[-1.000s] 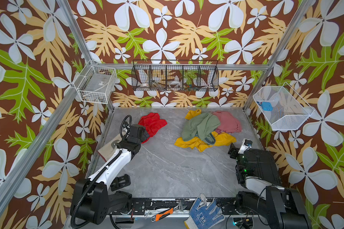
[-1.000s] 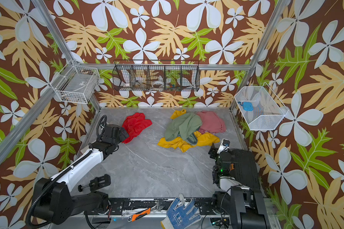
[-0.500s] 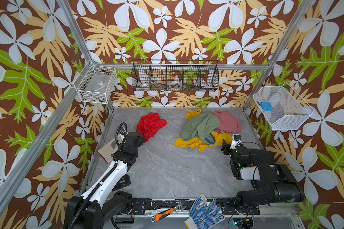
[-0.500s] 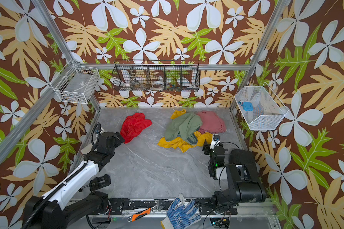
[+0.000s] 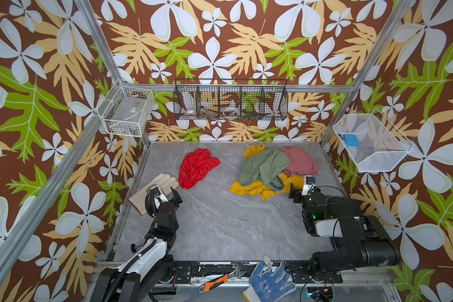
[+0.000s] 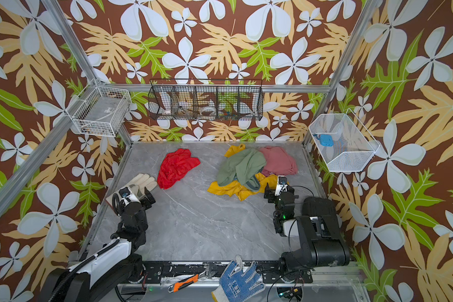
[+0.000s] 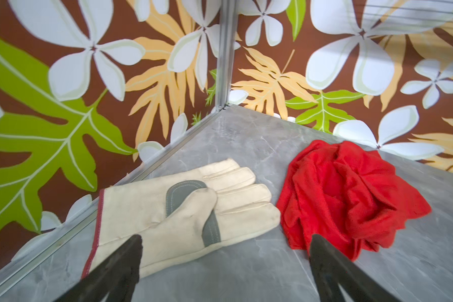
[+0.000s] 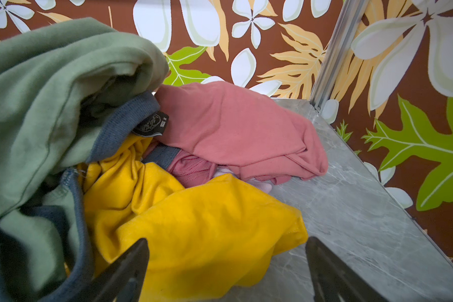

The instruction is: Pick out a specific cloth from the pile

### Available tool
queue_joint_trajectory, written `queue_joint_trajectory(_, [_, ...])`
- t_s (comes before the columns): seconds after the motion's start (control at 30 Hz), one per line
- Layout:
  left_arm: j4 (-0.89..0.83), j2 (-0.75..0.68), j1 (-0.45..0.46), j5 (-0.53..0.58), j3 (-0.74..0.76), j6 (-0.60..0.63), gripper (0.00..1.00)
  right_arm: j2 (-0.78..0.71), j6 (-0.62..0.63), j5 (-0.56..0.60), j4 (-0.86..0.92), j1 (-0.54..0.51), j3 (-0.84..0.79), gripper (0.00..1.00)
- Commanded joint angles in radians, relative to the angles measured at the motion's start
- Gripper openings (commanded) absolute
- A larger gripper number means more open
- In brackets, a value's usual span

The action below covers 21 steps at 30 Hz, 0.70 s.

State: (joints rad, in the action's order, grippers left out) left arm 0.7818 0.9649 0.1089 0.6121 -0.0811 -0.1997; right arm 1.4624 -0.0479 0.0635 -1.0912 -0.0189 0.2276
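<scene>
1. Red and crumpled, the cloth [image 5: 198, 167] lies alone on the grey table [image 5: 220, 222], well apart from the pile [image 5: 270, 167] and just beside a cream work glove [image 7: 183, 209].
2. My left gripper [image 7: 225, 238] hangs spread wide and empty near both (one finger [image 7: 324, 261] covers the cloth's near edge).
3. My right gripper [image 8: 226, 241] stands spread at the pile's yellow cloth [image 8: 194, 222]; whether they touch I cannot tell, and the pile's lower layers are hidden.

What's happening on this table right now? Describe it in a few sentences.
The bright red thin cloth lies on the grey marble table, apart from the heap of green, pink and yellow cloths. The left gripper hangs open over a cream leather work glove beside the red cloth. The right gripper stands open at the heap's yellow edge. Neither holds anything.
</scene>
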Motion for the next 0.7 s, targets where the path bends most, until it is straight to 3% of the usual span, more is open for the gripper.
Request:
queue_joint_trajectory(0.0, [0.309, 0.057, -0.061, -0.128, 0.030, 0.015, 1.00, -0.001, 0.002, 0.014, -0.023, -0.001, 0.003, 0.94])
queue_joint_trajectory(0.1, [0.369, 0.143, -0.066, -0.216, 0.015, 0.032, 1.00, -0.001, 0.002, 0.013, -0.023, -0.001, 0.003, 1.00])
queue_joint_trajectory(0.37, [0.546, 0.409, -0.066, -0.379, -0.038, 0.084, 1.00, -0.001, 0.003, 0.014, -0.024, -0.001, 0.003, 1.00])
queue_joint_trajectory(0.43, [0.448, 0.379, -0.066, -0.395, -0.059, 0.080, 1.00, -0.001, 0.002, 0.014, -0.023, -0.001, 0.003, 1.00])
queue_joint_trajectory(0.5, [0.535, 0.409, -0.066, -0.389, -0.043, 0.089, 1.00, 0.000, 0.002, 0.014, -0.024, -0.001, 0.003, 1.00])
queue_joint_trajectory(0.57, [0.459, 0.385, -0.066, -0.389, -0.058, 0.086, 1.00, 0.001, 0.002, 0.015, -0.023, -0.001, 0.004, 0.99])
queue_joint_trajectory(0.67, [0.505, 0.401, -0.065, -0.390, -0.050, 0.086, 1.00, 0.001, 0.002, 0.014, -0.023, -0.001, 0.004, 0.99])
